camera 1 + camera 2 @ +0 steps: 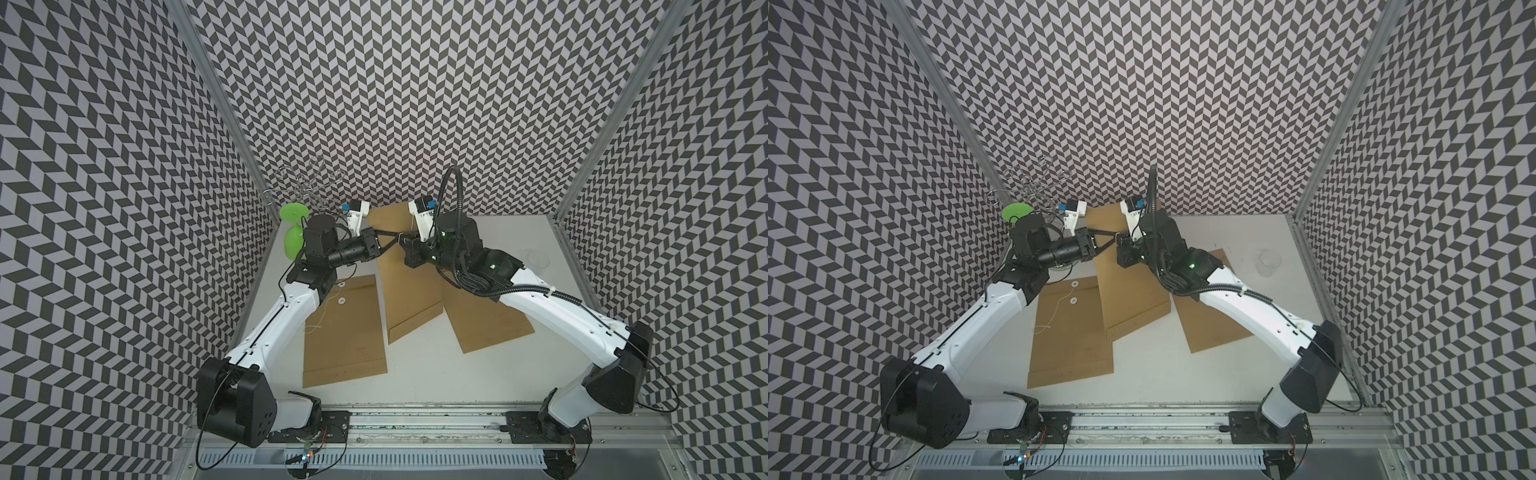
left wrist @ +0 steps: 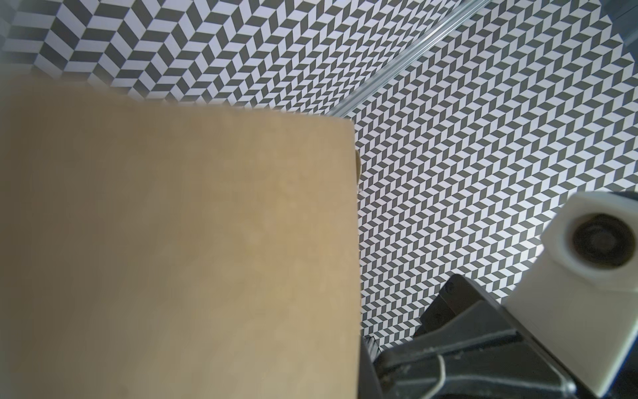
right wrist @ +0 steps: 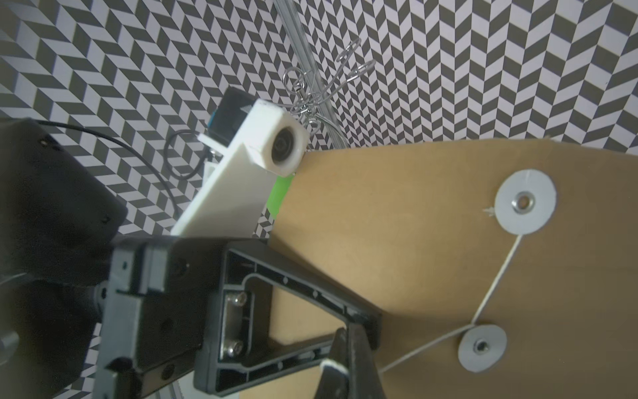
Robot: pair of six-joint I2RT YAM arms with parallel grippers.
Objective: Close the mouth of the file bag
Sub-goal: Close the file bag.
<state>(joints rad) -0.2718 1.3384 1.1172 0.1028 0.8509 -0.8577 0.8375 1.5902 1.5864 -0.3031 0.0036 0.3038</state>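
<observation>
Brown paper file bag (image 1: 411, 291) raised near white table's (image 1: 511, 232) far edge, pinched by closed left gripper (image 3: 366, 319); thin white string (image 3: 497, 279) apparently pinched by closed right gripper (image 3: 341, 349). May slip off grey round disc (image 3: 481, 347) if slackened.

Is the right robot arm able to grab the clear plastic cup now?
Probably not: the right gripper looks shut on the white string of the brown paper file bag. The clear plastic cup stands alone beside that arm, so after letting go the way seems free.
</observation>
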